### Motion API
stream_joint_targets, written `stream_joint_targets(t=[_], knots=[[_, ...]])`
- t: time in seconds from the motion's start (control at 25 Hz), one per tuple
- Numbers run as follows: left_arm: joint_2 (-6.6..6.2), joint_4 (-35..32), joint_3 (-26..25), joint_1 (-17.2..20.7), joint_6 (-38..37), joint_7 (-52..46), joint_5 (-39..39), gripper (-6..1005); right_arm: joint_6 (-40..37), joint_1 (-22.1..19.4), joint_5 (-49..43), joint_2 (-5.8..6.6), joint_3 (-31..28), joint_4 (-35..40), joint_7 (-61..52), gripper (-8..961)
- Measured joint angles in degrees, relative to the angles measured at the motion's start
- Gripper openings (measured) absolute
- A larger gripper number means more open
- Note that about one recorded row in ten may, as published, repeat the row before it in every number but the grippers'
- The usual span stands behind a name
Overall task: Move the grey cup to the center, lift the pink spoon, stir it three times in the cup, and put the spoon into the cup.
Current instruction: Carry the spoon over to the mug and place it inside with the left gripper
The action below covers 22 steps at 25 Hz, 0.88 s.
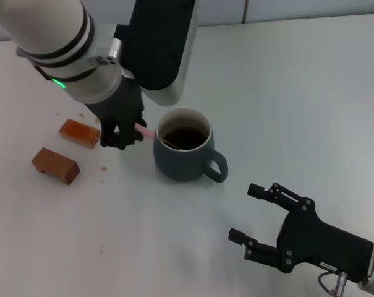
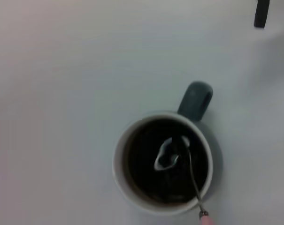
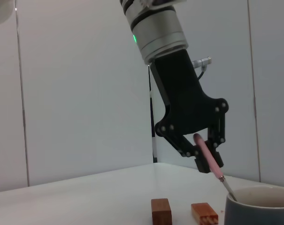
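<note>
The pink spoon (image 3: 208, 160) is being pinched by the left gripper (image 1: 126, 133), dipping into the grey cup (image 1: 185, 154), while the right gripper (image 1: 256, 216) is idling spread.

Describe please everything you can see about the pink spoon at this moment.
The small slim spoon with a pale pink handle and silver metal neck and bowl is tilted, its handle end held by the left hand, which is shut on it beside the rounded dark blue-grey ceramic mug. The thin neck crosses the mug's white rim, and the shiny bowl sits in the dark brown liquid near the middle. The pink part stays outside the mug, slanting up into the fingers.
</note>
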<state>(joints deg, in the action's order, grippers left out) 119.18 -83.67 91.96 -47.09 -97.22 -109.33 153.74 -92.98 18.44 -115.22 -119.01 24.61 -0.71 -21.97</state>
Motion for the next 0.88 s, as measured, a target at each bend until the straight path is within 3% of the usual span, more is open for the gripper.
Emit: stream_joint_targets(t=[0.48, 0.88], knots=[[0.0, -1.1, 0.4, -0.3, 4.8, -0.7, -0.2, 134, 0.0, -0.1, 0.0, 0.01, 0.1, 0.2, 0.0, 826], [0.0, -1.7, 2.6, 0.3, 0.9, -0.2, -0.2, 133, 0.0, -0.2, 0.0, 0.01, 0.1, 0.2, 0.0, 826]])
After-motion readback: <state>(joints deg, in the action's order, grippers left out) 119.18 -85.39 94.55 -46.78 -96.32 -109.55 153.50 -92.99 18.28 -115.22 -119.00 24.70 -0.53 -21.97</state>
